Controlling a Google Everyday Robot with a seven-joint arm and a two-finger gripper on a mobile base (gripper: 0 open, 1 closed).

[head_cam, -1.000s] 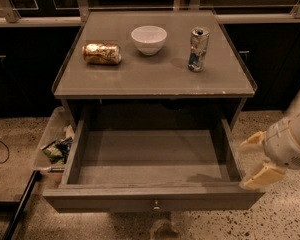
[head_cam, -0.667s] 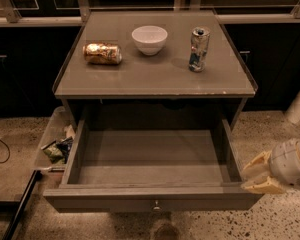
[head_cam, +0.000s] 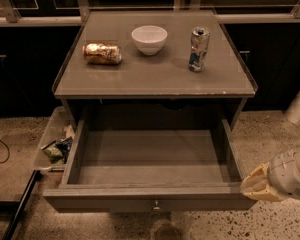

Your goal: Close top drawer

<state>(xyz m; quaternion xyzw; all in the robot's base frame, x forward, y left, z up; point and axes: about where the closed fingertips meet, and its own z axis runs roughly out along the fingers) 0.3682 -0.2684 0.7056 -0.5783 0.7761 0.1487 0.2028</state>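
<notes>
The top drawer [head_cam: 150, 201] is pulled fully out of the grey-brown cabinet and is empty inside. Its flat front faces me at the bottom of the view, with a small round metal knob [head_cam: 155, 204] at its centre. My gripper [head_cam: 255, 186] is at the lower right, with its tan fingers right at the drawer front's right corner. The white arm segment behind it runs off the right edge. The lower drawers are hidden under the open one.
On the cabinet top [head_cam: 155, 76] stand a white bowl [head_cam: 149, 38], a gold can lying on its side [head_cam: 102, 53] and an upright can [head_cam: 198, 48]. A bin with snack packets [head_cam: 55, 146] sits on the floor at the left. A white post [head_cam: 299, 104] stands at the right.
My gripper has moved down and a little left, from beside the drawer's right wall to the right corner of the drawer front. The drawer has not moved.
</notes>
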